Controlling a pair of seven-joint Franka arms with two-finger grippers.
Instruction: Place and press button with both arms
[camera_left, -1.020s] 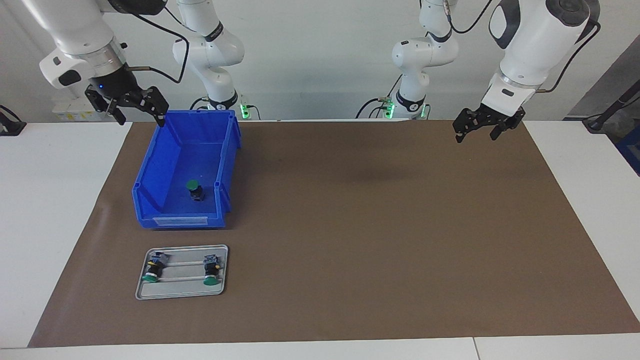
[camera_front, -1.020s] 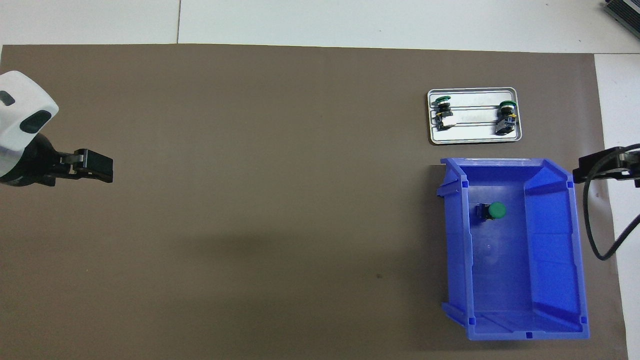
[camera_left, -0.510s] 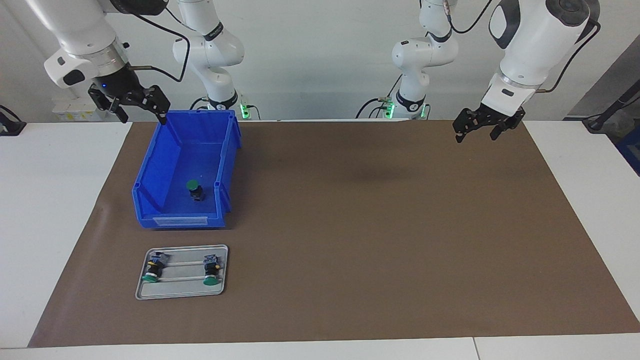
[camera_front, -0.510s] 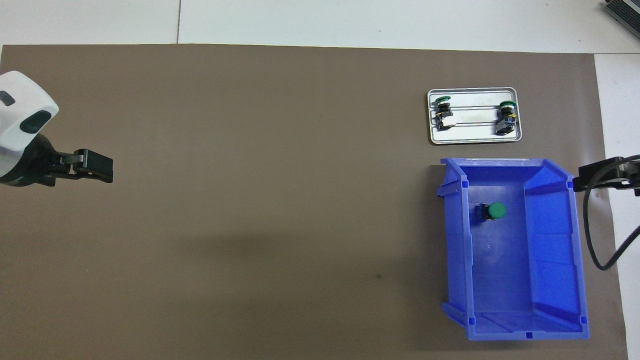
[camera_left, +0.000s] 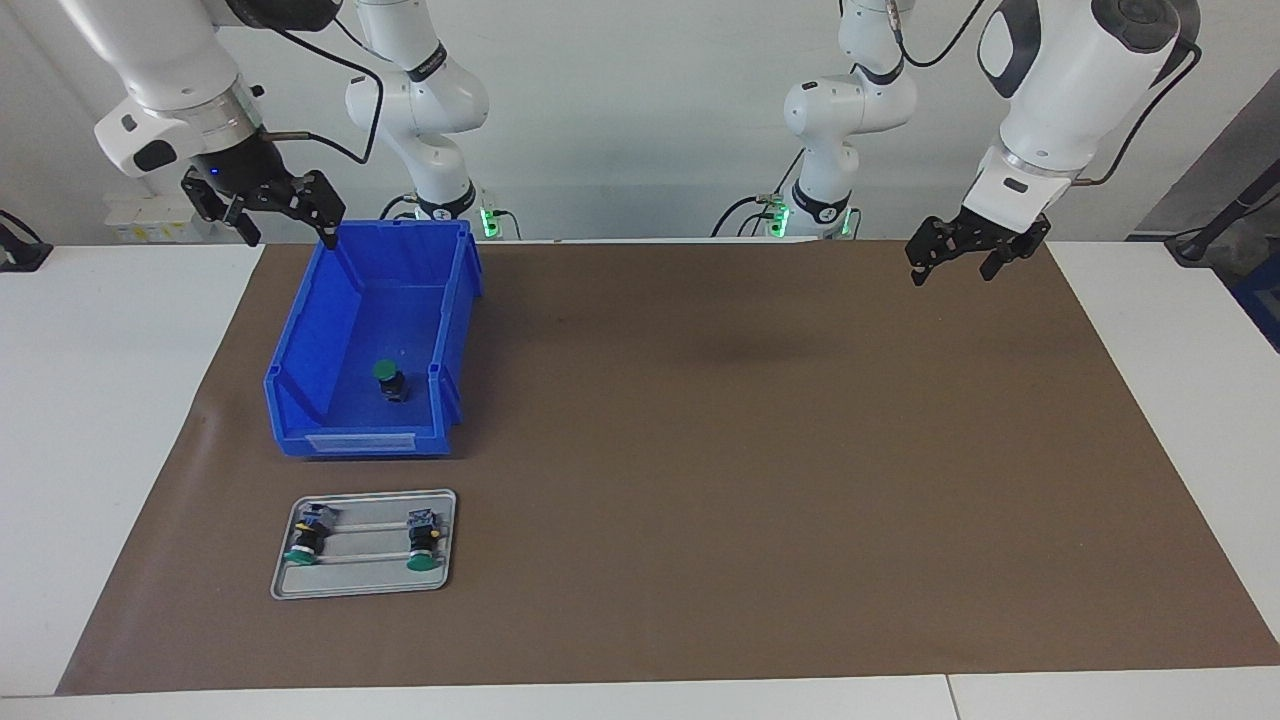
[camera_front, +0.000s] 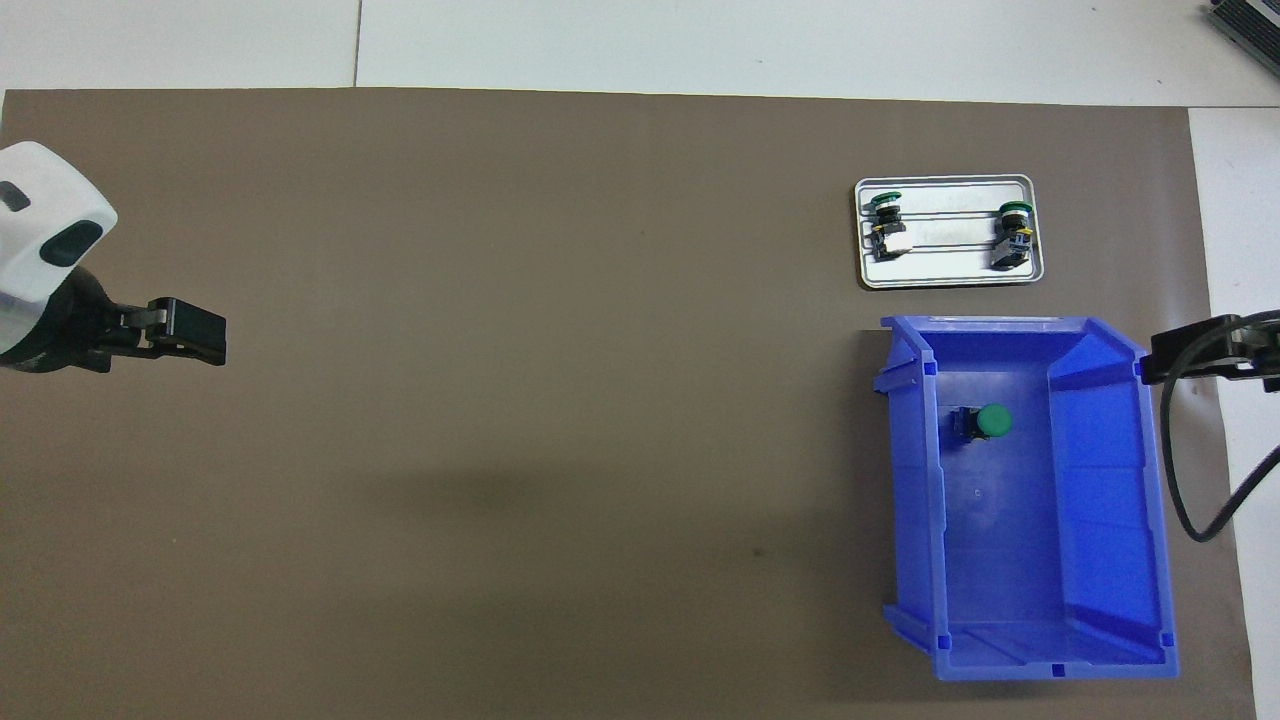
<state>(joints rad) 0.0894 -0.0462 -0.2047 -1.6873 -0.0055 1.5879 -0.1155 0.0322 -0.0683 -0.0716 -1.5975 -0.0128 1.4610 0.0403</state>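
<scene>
One green-capped button (camera_left: 389, 380) stands in the blue bin (camera_left: 300, 340), cap up, and shows from above as the button (camera_front: 985, 421). Two more buttons (camera_left: 305, 540) (camera_left: 425, 545) lie on their sides on a small metal tray (camera_left: 365, 585). My right gripper (camera_left: 285, 228) hangs open in the air over the bin's corner at the right arm's end, holding nothing; it enters the overhead view as the right gripper (camera_front: 1170, 355). My left gripper (camera_left: 952, 268) waits open and empty above the brown mat at the left arm's end, the left gripper (camera_front: 200, 335) from above.
A brown mat (camera_left: 750, 450) covers most of the white table. The metal tray (camera_front: 948, 282) sits just farther from the robots than the blue bin (camera_front: 1110, 480). A black cable (camera_front: 1185, 480) loops down from the right arm beside the bin.
My right gripper has crept slightly toward the blue bin's corner. The left gripper and all the buttons have stayed put.
</scene>
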